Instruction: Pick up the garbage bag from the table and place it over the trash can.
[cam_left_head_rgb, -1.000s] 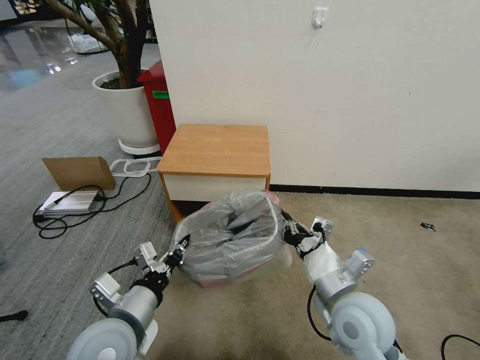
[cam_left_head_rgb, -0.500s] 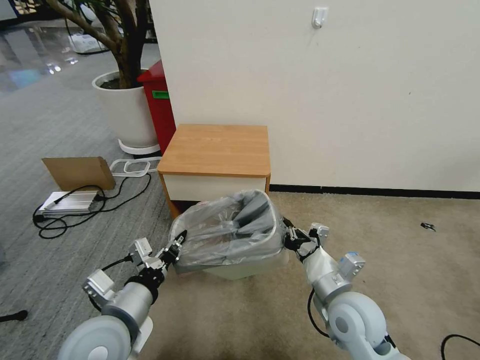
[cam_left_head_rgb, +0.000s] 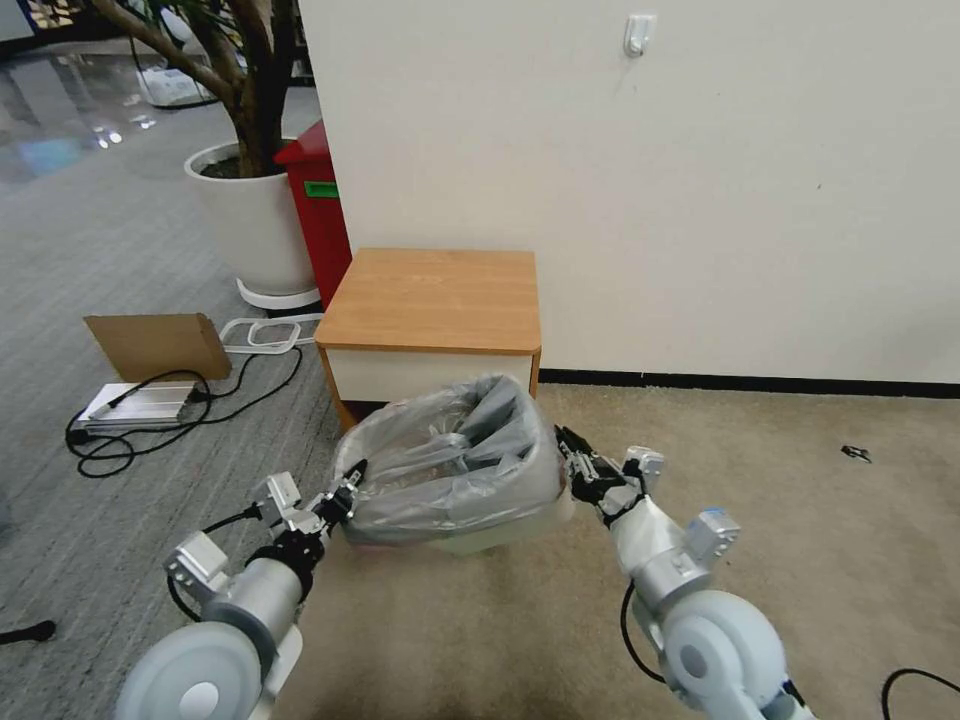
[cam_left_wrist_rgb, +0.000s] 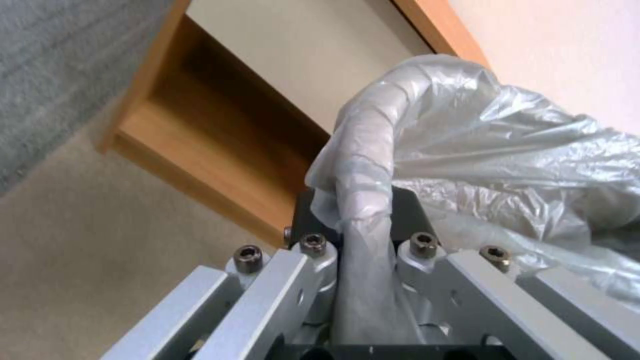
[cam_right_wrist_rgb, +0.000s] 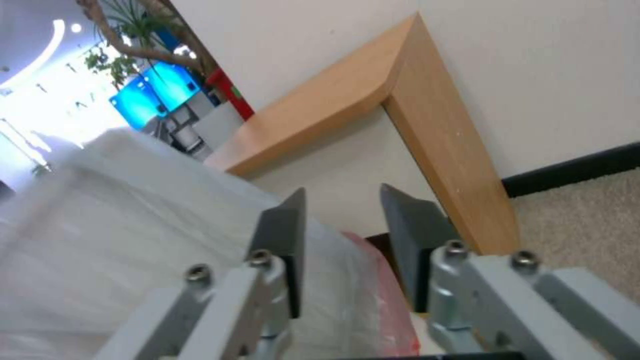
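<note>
The grey translucent garbage bag (cam_left_head_rgb: 450, 470) lies draped over the cream trash can (cam_left_head_rgb: 500, 538), which stands on the carpet in front of the wooden table (cam_left_head_rgb: 435, 295). My left gripper (cam_left_head_rgb: 347, 487) is at the bin's left side, shut on a twisted strand of the bag's edge (cam_left_wrist_rgb: 363, 200). On the bin's right side my right gripper (cam_left_head_rgb: 568, 447) is open. Its dark fingers (cam_right_wrist_rgb: 280, 245) stand apart beside the bag (cam_right_wrist_rgb: 133, 225) and its pink-red edge, with nothing between them. The table's top is bare.
A red bin (cam_left_head_rgb: 318, 210) and a white plant pot (cam_left_head_rgb: 250, 225) stand left of the table by the wall. Cardboard (cam_left_head_rgb: 155, 345), a grey box and black cables (cam_left_head_rgb: 130, 405) lie on the floor at the left. Open carpet stretches to the right.
The bag has come down lower over the bin, with both grippers staying at about the same height at its sides. The right gripper has let go of the bag and opened.
</note>
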